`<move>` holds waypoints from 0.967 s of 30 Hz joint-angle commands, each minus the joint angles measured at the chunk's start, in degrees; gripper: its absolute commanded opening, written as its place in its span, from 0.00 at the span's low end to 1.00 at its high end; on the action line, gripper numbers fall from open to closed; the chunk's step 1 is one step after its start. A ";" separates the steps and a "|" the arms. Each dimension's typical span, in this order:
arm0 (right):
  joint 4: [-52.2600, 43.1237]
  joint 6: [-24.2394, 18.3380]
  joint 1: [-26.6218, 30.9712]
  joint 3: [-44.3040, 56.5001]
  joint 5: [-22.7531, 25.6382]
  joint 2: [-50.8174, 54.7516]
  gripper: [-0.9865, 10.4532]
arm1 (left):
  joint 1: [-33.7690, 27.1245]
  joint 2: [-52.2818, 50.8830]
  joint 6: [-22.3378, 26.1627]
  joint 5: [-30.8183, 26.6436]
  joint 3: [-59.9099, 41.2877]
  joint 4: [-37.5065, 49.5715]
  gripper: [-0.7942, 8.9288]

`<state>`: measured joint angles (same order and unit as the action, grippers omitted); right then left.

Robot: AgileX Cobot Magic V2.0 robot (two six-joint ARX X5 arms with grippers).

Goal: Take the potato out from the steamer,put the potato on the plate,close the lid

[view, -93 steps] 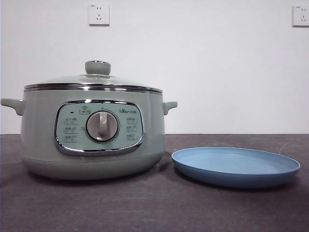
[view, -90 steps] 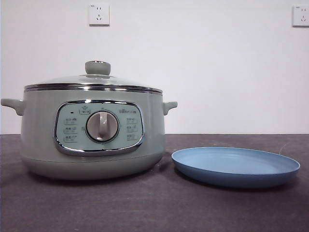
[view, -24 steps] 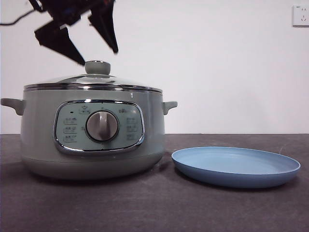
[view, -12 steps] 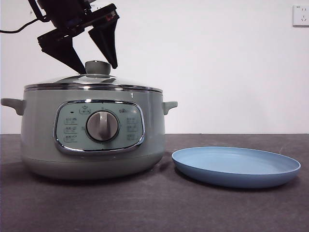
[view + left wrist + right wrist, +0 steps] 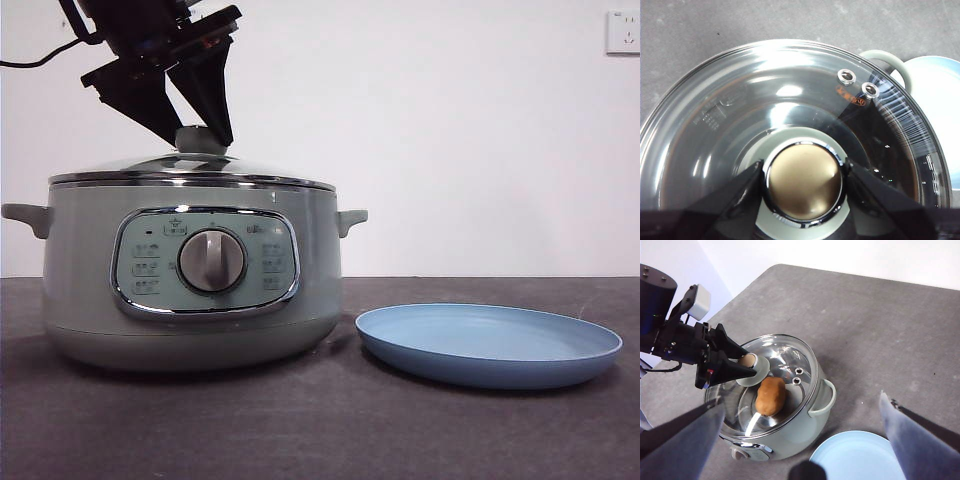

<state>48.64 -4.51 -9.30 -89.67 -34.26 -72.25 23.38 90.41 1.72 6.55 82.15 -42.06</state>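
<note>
The sage-green steamer stands at the left with its glass lid on. My left gripper comes down from the upper left, and its jaws press on both sides of the lid's knob. The right wrist view shows the potato lying inside the steamer under the lid, with the left gripper at the knob. The light-blue plate lies to the right of the steamer, with nothing on it. My right gripper is open, high above the table.
The steamer's side handle points toward the plate, which lies close beside it. A white wall with a socket stands behind the dark grey table.
My left arm came in from the upper left and lowered over the lid. Its jaws have closed in from wide apart onto the knob. The steamer, lid and plate have not moved.
</note>
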 commanded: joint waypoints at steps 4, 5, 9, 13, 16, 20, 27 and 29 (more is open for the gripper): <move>-0.13 0.20 -0.09 -0.22 0.13 -0.02 0.69 | -0.22 0.48 1.27 -0.48 2.36 -0.68 0.07; -0.13 0.20 -0.09 -0.22 0.13 -0.02 0.69 | -0.26 0.48 1.33 -0.50 3.45 -1.25 0.07; -0.04 0.59 -0.09 -0.22 0.13 -0.02 0.69 | -0.26 0.48 1.60 -0.50 9.75 -4.00 0.07; -0.07 2.12 -0.11 -0.22 -0.31 -0.02 0.69 | -0.26 0.48 2.10 -0.46 16.96 -7.30 0.07; 0.11 2.32 -0.24 -0.22 -0.37 -0.02 0.69 | -0.37 0.48 3.58 -0.52 23.28 -11.61 0.07; 0.46 3.63 -1.01 -0.22 -0.35 -0.02 0.69 | -1.01 0.46 5.09 -0.50 30.99 -18.21 0.07; 0.11 3.69 -5.49 -0.33 0.20 -0.33 0.69 | -3.39 0.44 7.56 -4.24 43.58 -30.62 0.07; 0.00 4.20 -7.74 -0.70 0.37 -1.07 0.69 | -4.24 0.22 7.56 -8.13 46.73 -34.42 0.07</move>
<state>49.25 -1.06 -16.21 -89.91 -34.20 -72.55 19.73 91.81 8.25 0.47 127.00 -76.40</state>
